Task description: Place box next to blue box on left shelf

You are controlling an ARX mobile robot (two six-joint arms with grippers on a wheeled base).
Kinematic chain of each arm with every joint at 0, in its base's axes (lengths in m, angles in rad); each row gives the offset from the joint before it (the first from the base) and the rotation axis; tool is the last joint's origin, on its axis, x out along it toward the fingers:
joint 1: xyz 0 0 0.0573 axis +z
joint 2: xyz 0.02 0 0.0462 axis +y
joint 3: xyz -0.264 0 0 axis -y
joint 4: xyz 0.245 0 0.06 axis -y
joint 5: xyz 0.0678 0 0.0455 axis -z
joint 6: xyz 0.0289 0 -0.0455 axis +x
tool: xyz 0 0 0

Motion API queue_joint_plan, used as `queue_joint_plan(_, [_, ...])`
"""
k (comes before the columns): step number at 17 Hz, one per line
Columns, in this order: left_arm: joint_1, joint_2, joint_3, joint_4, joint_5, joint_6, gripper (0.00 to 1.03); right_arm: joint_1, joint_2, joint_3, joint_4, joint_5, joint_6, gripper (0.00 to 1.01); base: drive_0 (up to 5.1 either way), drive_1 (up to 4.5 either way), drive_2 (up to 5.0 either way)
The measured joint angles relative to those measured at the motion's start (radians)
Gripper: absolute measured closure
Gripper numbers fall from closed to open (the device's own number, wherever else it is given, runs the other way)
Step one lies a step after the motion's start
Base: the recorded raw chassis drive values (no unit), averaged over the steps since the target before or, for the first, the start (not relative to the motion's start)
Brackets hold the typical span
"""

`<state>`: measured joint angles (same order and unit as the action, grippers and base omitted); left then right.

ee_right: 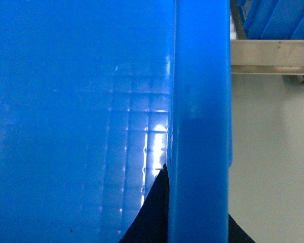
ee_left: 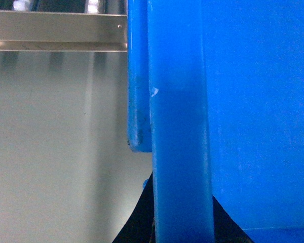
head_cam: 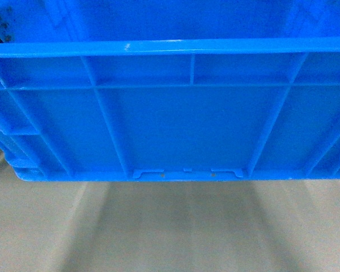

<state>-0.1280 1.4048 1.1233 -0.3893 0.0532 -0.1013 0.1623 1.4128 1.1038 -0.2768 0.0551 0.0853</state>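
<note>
The box [head_cam: 181, 124], a bright blue ribbed plastic crate with a thick rim band, filled the head view, held level above the pale floor. Two small slots showed along its bottom edge. A grey metal rail of the left shelf [ee_left: 55, 30] lay just beyond it.

The box [head_cam: 181, 119] is moulded plastic, bright blue, with a semi-gloss sheen. Its rim band has a small whitish scuff, and the outer wall with its ribs looks smooth. From the right wrist the inside wall is properly glossy, bouncing back streaky light reflections. From the left wrist the rim edge looks a bit grubby, with dark speckles. The shelf [ee_left: 55, 30] rail is bare grey metal, brushed-looking, dull shine. The floor [head_cam: 170, 226] is a pale, smooth surface, mostly matt with soft reflections.
</note>
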Motion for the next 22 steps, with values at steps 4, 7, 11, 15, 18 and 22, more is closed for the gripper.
queue_joint_plan(4, [0.000, 0.000, -0.002, 0.002, -0.001, 0.000, 0.98, 0.000, 0.000, -0.001, 0.002, 0.000, 0.000, 0.94, 0.0, 0.00, 0.0])
queue_joint_plan(7, [0.000, 0.000, -0.002, 0.002, -0.001, 0.000, 0.98, 0.000, 0.000, -0.001, 0.002, 0.000, 0.000, 0.94, 0.0, 0.00, 0.0])
queue_joint_plan(11, [0.000, 0.000, -0.002, 0.002, -0.001, 0.000, 0.98, 0.000, 0.000, -0.001, 0.002, 0.000, 0.000, 0.94, 0.0, 0.00, 0.0])
queue_joint_plan(15, [0.000, -0.002, -0.002, 0.005, -0.001, 0.000, 0.98, 0.000, -0.001, -0.001, 0.006, 0.000, 0.000, 0.94, 0.0, 3.12, -3.2])
queue_joint_plan(18, [0.000, -0.002, -0.002, 0.002, -0.001, 0.000, 0.98, 0.000, -0.001, -0.001, 0.003, 0.000, 0.000, 0.94, 0.0, 4.23, -4.2])
queue_joint_plan(22, [0.000, -0.002, -0.002, 0.002, -0.001, 0.000, 0.98, 0.000, -0.002, -0.001, 0.003, 0.000, 0.000, 0.94, 0.0, 4.24, -4.2])
